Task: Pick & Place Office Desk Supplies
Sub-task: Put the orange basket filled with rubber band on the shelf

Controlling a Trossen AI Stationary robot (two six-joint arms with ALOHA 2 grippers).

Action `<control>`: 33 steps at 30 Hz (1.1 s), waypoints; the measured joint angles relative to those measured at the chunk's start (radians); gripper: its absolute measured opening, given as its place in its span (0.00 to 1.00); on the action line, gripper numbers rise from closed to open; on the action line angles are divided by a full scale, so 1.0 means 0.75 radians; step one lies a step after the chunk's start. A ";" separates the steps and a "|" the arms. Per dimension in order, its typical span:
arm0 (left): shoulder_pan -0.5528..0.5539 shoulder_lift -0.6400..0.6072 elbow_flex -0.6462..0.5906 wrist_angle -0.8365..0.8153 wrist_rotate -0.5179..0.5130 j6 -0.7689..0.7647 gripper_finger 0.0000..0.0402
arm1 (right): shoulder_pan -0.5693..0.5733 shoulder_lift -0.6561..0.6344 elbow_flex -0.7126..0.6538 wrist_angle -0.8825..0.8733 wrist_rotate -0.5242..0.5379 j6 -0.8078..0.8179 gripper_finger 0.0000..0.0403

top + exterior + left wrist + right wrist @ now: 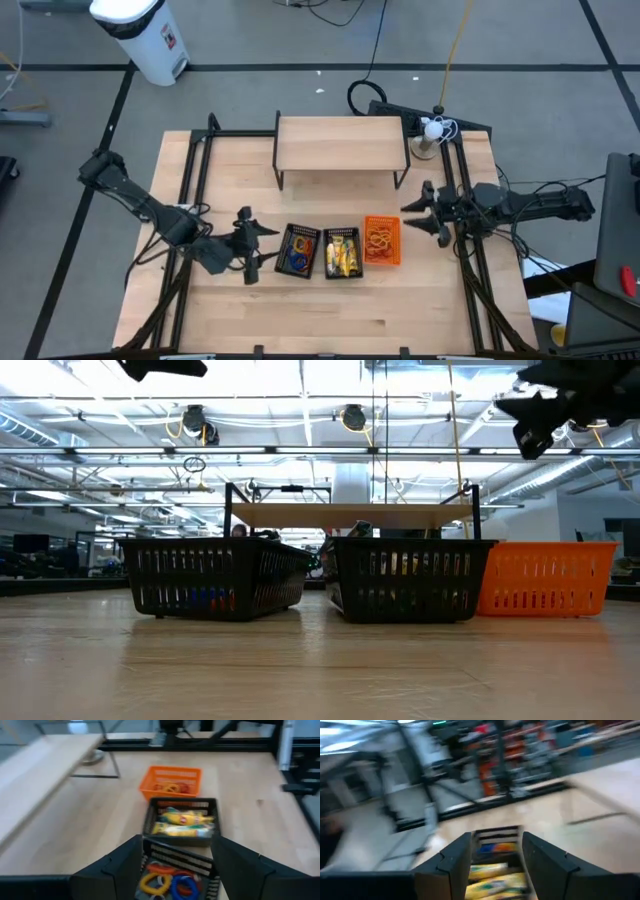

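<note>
Three small baskets stand in a row at the table's middle. The left black basket point(298, 251) holds blue, orange and red rubber bands point(167, 882). The middle black basket point(342, 254) holds yellow oblong pieces point(182, 822). The orange basket point(381, 241) holds red and orange bands point(172, 786). My left gripper point(260, 240) hovers open just left of the row, pointing along it, with nothing between its fingers point(115, 865). My right gripper point(414, 214) hangs open to the right of the orange basket, raised above the table point(545, 420), also empty.
A low wooden shelf point(342, 145) on black legs stands at the table's far side. Black frame rails point(195, 170) run along both table sides. A white object point(432, 128) sits at the far right corner. Bare tabletop point(320, 320) lies toward the near edge.
</note>
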State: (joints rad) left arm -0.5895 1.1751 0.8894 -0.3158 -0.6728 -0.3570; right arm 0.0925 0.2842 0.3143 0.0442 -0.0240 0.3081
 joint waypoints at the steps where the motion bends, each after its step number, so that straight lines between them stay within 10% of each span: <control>1: 0.009 0.000 -0.003 0.017 0.038 0.008 0.59 | 0.001 0.011 -0.001 0.010 -0.056 0.014 0.41; 19: 0.106 -0.030 -0.005 0.037 0.168 0.089 0.59 | 0.241 0.667 0.083 -0.146 -0.140 0.278 0.41; 33: 0.118 -0.027 -0.006 0.026 0.162 0.078 0.59 | 0.606 1.132 0.612 -0.754 0.348 0.375 0.41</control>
State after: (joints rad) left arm -0.5014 1.1549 0.8852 -0.2961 -0.5510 -0.2984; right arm 0.5466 1.1330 0.7733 -0.5210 0.2369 0.5895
